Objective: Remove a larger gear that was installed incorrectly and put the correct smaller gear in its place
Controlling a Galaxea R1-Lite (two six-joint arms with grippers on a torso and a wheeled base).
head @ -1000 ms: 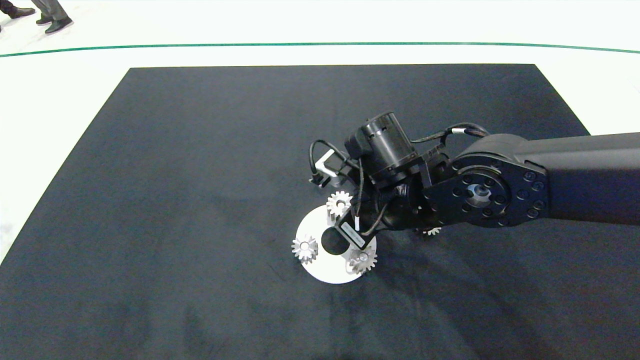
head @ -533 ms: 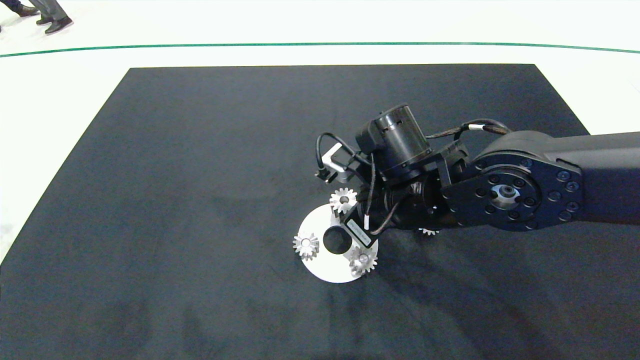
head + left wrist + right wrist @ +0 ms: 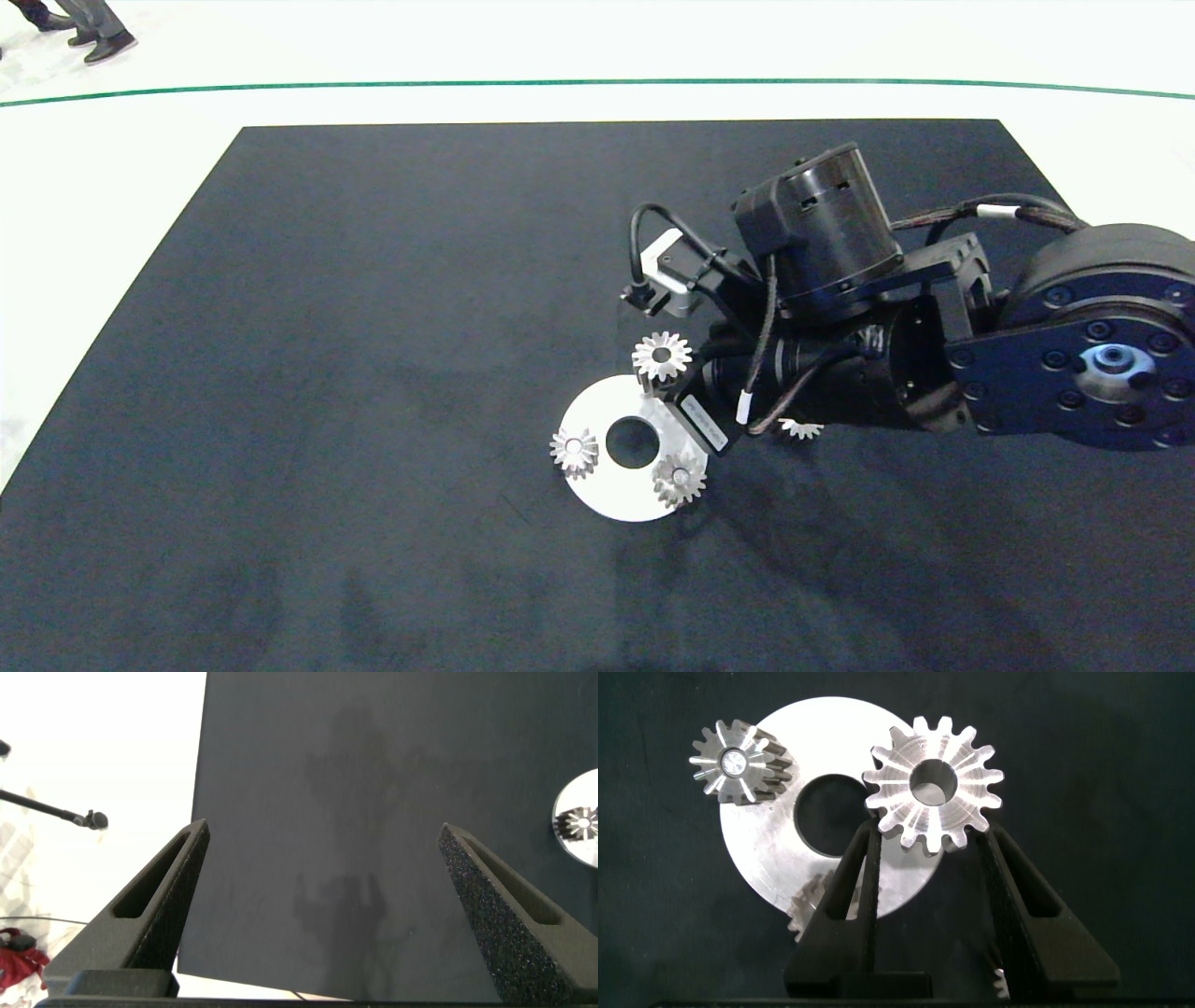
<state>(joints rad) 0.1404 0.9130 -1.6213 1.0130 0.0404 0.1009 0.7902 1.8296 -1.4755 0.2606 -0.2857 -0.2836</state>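
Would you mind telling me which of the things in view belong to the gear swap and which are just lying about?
Part of the job:
- larger gear, held between the right gripper fingers, beside the round plate
- smaller gear, loose on the mat
- two small gears mounted on the plate

Not part of it:
- black mat
- left gripper, open over bare mat
- a person's shoes beyond the table
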